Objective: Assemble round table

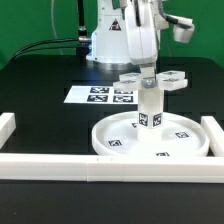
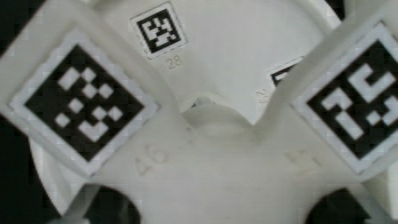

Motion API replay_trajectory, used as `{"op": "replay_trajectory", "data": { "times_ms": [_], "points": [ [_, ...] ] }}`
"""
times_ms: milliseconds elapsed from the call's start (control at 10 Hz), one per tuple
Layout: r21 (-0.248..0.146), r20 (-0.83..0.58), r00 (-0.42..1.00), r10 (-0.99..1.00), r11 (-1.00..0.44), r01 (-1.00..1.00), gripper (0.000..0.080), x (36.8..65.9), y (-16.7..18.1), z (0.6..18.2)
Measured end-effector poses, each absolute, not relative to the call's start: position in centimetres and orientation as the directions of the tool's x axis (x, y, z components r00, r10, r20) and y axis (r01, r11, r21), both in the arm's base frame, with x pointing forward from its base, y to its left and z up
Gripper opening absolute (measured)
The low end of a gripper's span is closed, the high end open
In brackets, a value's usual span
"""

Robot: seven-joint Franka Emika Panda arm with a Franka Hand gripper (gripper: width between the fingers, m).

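Observation:
The large round rimmed disc (image 1: 190,141) lies flat at the table's front. The short cylindrical leg (image 1: 150,108) stands upright at its middle. On top of the leg sits the cross-shaped knobbed base (image 1: 155,81), and my gripper (image 1: 148,68) comes down on it from above, shut on the base's middle. In the wrist view the base (image 2: 210,125) fills the picture with its tagged arms spread out. My gripper (image 2: 231,208) has dark fingers (image 2: 111,205) flanking the white middle of the base. The leg is hidden under the base in that view.
The marker board (image 1: 98,95) lies behind the disc toward the exterior view's left. White border rails run along the front (image 1: 60,166), the left (image 1: 8,128) and the right (image 1: 213,135). The robot's base (image 1: 108,40) stands at the back.

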State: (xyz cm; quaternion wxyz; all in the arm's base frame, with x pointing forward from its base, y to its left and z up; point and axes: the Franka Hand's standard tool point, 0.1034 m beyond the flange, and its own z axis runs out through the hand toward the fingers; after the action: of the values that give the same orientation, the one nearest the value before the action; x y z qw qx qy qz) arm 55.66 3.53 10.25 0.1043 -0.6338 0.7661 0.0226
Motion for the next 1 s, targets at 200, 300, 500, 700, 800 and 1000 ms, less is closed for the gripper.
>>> {"op": "replay_trajectory", "data": {
  "times_ms": [200,300,500,700,800,1000],
  "points": [
    [-0.087,-0.196,-0.239,-0.951,0.259,-0.962,0.0446,55.8,3.5,10.2],
    [-0.076,-0.204,-0.297,-0.933,0.317,-0.945,0.0446,55.8,3.6,10.2],
    [-0.083,-0.209,-0.257,-0.944,0.279,-0.957,0.0541,55.8,3.6,10.7],
    [-0.117,-0.22,-0.197,-0.955,0.226,-0.967,0.0631,56.4,4.0,12.4],
    [-0.126,-0.224,-0.172,-0.959,0.203,-0.971,0.0647,56.5,4.2,13.1],
    [-0.123,-0.216,-0.147,-0.965,0.176,-0.977,0.0649,56.2,4.1,12.5]
  ]
}}
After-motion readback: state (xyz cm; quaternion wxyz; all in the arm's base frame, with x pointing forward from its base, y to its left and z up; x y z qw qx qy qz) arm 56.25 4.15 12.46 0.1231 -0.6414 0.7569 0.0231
